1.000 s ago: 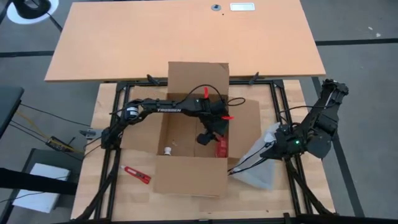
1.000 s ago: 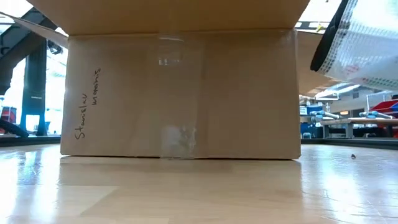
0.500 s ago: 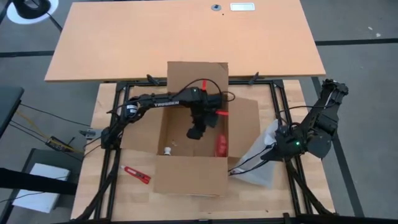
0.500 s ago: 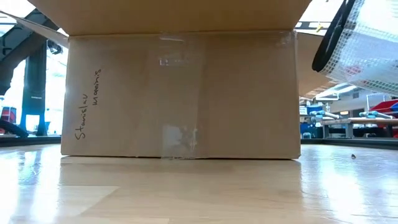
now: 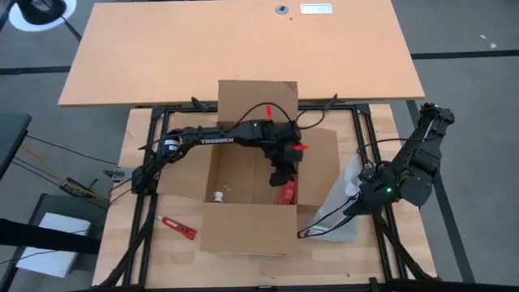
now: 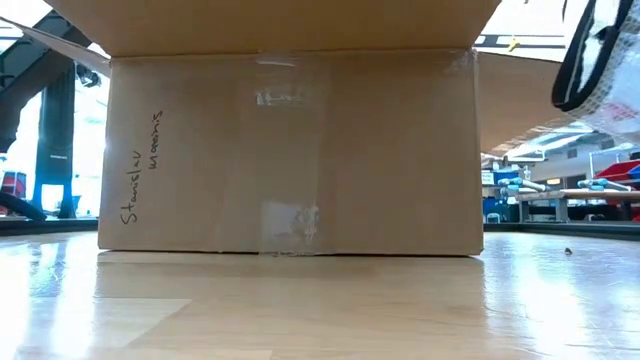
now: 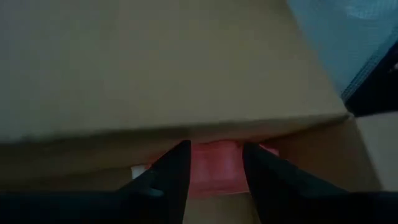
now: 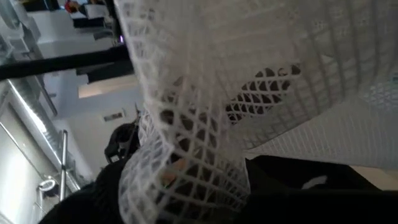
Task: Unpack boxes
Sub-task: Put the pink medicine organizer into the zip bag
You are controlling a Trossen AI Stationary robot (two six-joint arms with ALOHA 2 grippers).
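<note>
Left end effector [image 5: 283, 174] is down inside the box [image 5: 243, 231], fingers [image 7: 171, 177] partly spread with a red item [image 7: 214, 165] between them; contact not clear, so a grip can't be confirmed. Box sits mid-worktop [image 5: 166, 251], all four flaps folded out, opening facing straight up. Its long axis runs from left to right across the worktop, taped side toward the low camera. Still in the box: the red item at the right wall and a small white piece [image 5: 217, 195] near the near-left corner. Already out, by the look of it: a red tool [image 5: 178, 228] lying on the worktop left of the box. So unpacking looks partly done, at least two things left to lift out.

Right end effector [image 5: 357, 195] is right of the box, fingers fully closed, pinching a clear plastic bag [image 5: 339, 212] with a white mesh pattern that hangs just beside the right flap.
</note>
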